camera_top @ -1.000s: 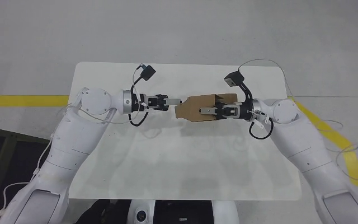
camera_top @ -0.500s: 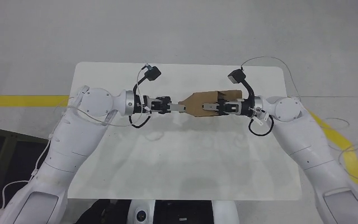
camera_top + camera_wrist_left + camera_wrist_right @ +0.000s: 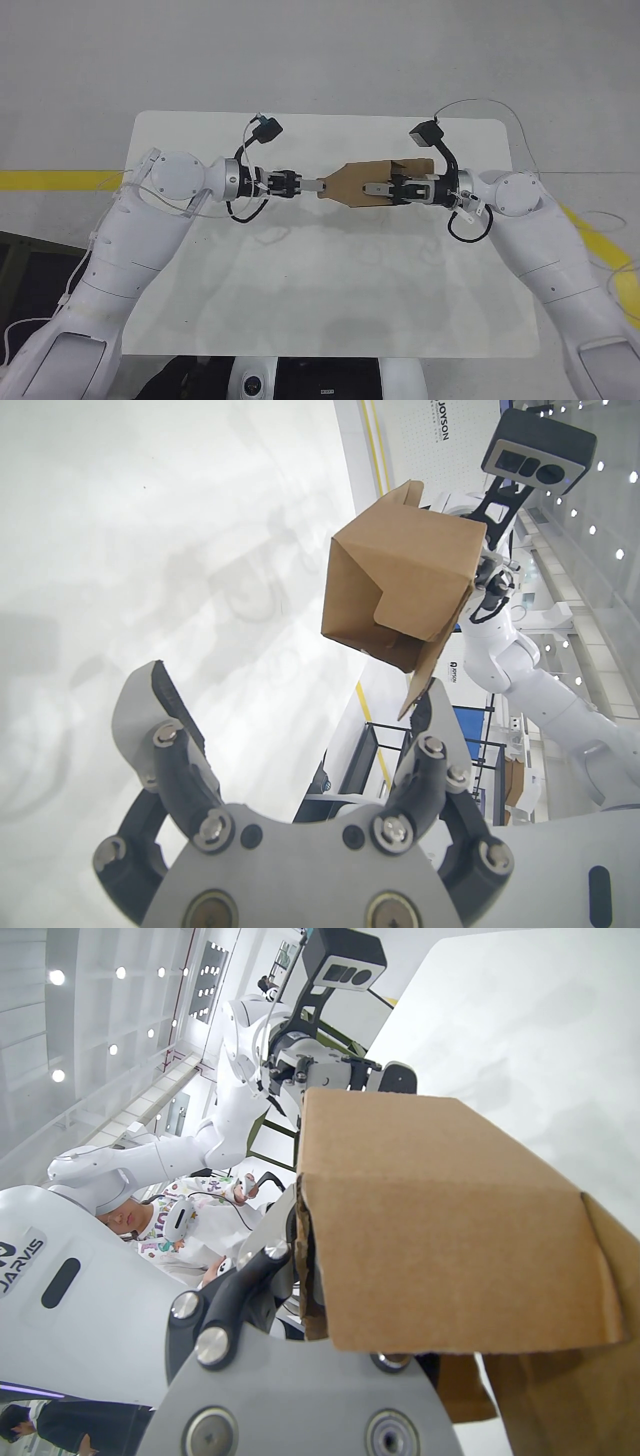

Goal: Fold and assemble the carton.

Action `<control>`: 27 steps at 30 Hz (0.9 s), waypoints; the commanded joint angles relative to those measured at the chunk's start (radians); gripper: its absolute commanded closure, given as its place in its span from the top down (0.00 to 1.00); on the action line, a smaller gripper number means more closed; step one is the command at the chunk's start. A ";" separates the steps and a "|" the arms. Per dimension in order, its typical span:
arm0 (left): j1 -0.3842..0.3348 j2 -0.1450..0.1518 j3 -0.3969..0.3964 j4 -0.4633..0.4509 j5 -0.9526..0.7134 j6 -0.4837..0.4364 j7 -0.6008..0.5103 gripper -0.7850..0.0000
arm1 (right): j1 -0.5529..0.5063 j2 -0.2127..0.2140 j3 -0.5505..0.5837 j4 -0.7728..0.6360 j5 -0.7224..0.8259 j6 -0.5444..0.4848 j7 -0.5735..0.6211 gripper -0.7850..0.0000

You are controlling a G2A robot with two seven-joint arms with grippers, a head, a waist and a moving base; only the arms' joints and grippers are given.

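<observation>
**Just ahead of the left hand [image 3: 295, 705], a half-folded carton [image 3: 400, 590] held clear of the table [image 3: 125, 525]**

Spread wide, the left hand grips nothing. The brown cardboard carton hangs just beyond its fingertips with the open end turned toward it. One long flap [image 3: 425, 670] dangles from that end, and its tip lies against the inner face of one finger [image 3: 435, 725]. The opposite finger stands well apart from the board. A shorter flap is already turned in across part of the opening.

At the carton's other end, farthest from the left hand, the right hand [image 3: 382, 189] is closed on a side wall. One of its fingers [image 3: 270, 1233] runs along the outside of the cardboard, and the other is hidden behind it, presumably inside. Since the left hand is empty and the carton is off the table, the right hand is evidently carrying the whole weight.

This arrangement looks deliberate. Raised and presented end-on, the carton puts its loose flaps where the free hand can reach them, with no tabletop in the way. The step in hand seems to be closing this end. The wide opening would let the left hand either pinch the hanging flap or press it inward. The board is thin, so a hard push could twist the carton in the right hand's hold or crease the flap off its fold line.
</observation>
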 commanded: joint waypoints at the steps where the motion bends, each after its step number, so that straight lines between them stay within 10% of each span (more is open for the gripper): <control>1: 0.004 0.000 0.000 0.000 -0.004 0.000 -0.001 1.00 | 0.001 -0.003 -0.001 -0.002 0.012 -0.002 0.002 0.00; 27: -0.003 -0.014 0.026 0.021 -0.078 -0.034 0.032 1.00 | 0.005 -0.040 -0.045 -0.045 0.118 -0.011 0.004 0.00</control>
